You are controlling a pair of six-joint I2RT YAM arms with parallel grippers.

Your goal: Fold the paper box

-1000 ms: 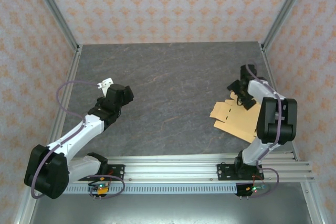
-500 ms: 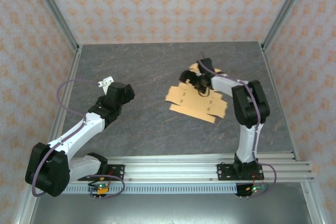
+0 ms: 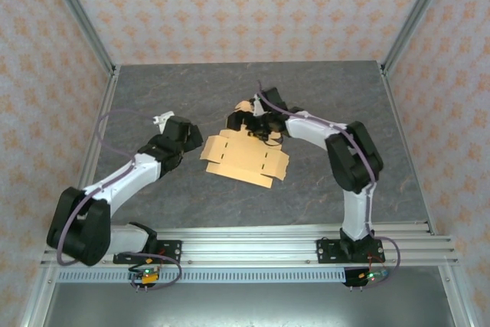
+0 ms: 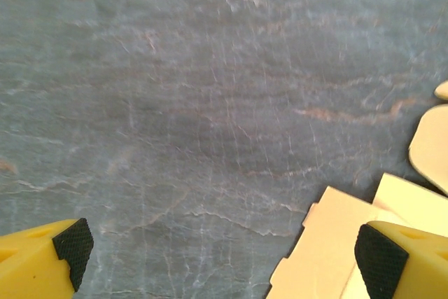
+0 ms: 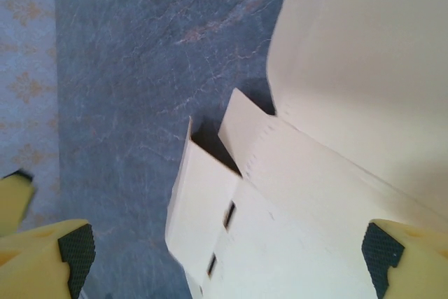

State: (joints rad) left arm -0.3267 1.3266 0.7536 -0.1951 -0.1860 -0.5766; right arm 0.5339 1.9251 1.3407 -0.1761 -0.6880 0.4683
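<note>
Tan card: the paper box lies as a flat cut-out mid-table, flaps out | my right gripper sits over its far edge, jaws spread wide | my left gripper sits just beside its left edge, jaws spread wide, empty | grey stone-look table underneath

Grey marbled tbl — patterned walls

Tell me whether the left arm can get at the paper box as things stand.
Probably yes: the open left gripper hovers at a corner of the paper box with nothing between them; the right gripper is over its far edge.
</note>
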